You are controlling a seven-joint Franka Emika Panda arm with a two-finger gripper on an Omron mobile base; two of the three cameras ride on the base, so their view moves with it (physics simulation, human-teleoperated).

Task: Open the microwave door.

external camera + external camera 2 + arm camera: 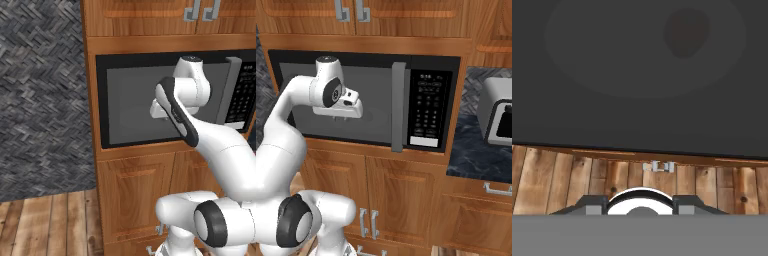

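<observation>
The microwave (428,45) is built into the wooden cabinetry, with its black keypad panel (428,110) on the right. The microwave door (376,95) is flush with the frame, and its grey vertical bar handle (398,107) stands just left of the keypad. My gripper (340,116) hangs in front of the grey window, left of the handle and apart from it, pointing downward. In the hand view the two fingertips (594,205) sit wide apart at the bottom, open with nothing between them. The door's dark face (637,75) shows above them. From the left base the handle (227,90) appears right of my hand (160,107).
Wooden cabinet doors with grey handles (351,10) sit above the microwave, and more (371,222) below it. A grey toaster (498,117) stands on the dark counter (476,155) at right. A woven grey wall (40,100) and plank floor (45,225) lie to the left.
</observation>
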